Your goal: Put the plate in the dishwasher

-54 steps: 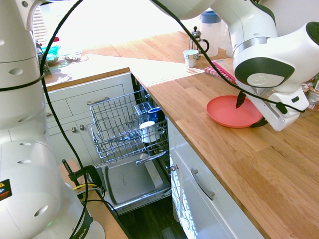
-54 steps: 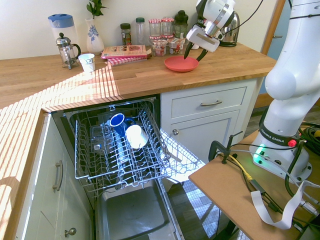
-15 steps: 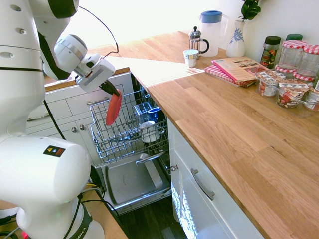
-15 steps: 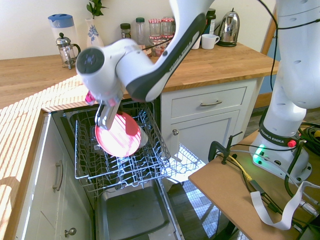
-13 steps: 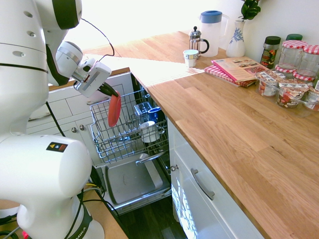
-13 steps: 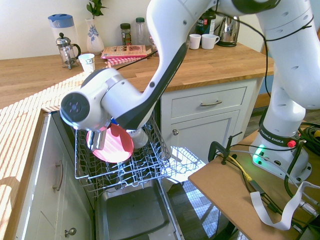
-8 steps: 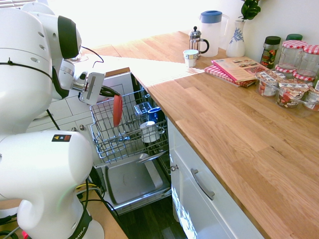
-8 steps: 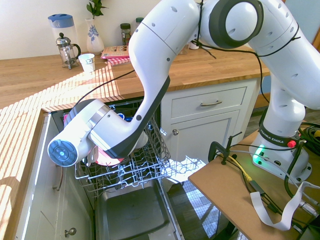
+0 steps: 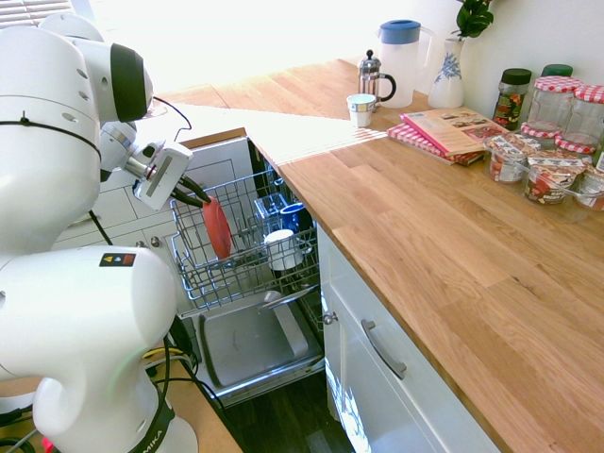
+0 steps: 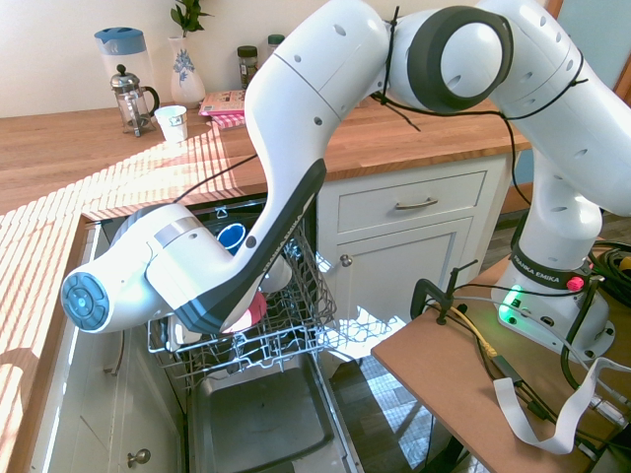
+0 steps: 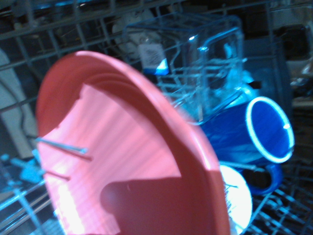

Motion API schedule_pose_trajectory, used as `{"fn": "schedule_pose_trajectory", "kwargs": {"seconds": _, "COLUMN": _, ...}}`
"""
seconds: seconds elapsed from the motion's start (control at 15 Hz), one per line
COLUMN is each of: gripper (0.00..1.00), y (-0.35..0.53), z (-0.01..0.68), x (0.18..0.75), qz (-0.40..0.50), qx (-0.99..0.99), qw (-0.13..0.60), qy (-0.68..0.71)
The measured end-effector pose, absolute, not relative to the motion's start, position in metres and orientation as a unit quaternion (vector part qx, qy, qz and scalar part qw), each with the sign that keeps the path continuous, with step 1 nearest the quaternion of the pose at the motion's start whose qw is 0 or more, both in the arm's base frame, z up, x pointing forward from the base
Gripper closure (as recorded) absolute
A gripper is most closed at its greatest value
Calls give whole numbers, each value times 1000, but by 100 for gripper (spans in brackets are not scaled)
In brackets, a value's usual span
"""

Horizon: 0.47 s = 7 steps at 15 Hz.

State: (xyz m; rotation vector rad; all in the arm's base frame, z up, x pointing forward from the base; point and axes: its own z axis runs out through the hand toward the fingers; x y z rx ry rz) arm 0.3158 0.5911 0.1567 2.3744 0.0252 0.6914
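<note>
You are at the release step: the round coral-red plastic plate (image 9: 217,229) stands on edge in the grey wire dishwasher rack (image 9: 203,293), the two-finger gripper (image 9: 206,200) narrowly parted at its rim; next, back away without tipping it.

White cabinets (image 10: 414,232) — wooden countertop (image 10: 414,128), sunlight stripes — dark floor (image 10: 394,399).

Opposed exterior views share the rack (image 10: 296,330).
</note>
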Motion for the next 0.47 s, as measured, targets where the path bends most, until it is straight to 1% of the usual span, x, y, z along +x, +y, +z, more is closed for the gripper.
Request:
{"fn": "schedule_pose_trajectory", "kwargs": {"seconds": 0.13, "gripper": 0, "y": 591, "z": 155, "x": 316, "qz": 244, "qx": 912, "qw": 329, "qy": 4}}
{"fn": "schedule_pose_trajectory", "kwargs": {"seconds": 0.27, "gripper": 0, "y": 594, "z": 172, "x": 324, "qz": 193, "qx": 925, "qw": 327, "qy": -5}}
{"fn": "schedule_pose_trajectory", "kwargs": {"seconds": 0.4, "gripper": 0, "y": 590, "z": 219, "x": 344, "qz": 128, "qx": 940, "qw": 315, "qy": -24}}
{"fn": "schedule_pose_trajectory", "kwargs": {"seconds": 0.47, "gripper": 0, "y": 581, "z": 255, "x": 360, "qz": 102, "qx": 947, "qw": 302, "qy": -36}}
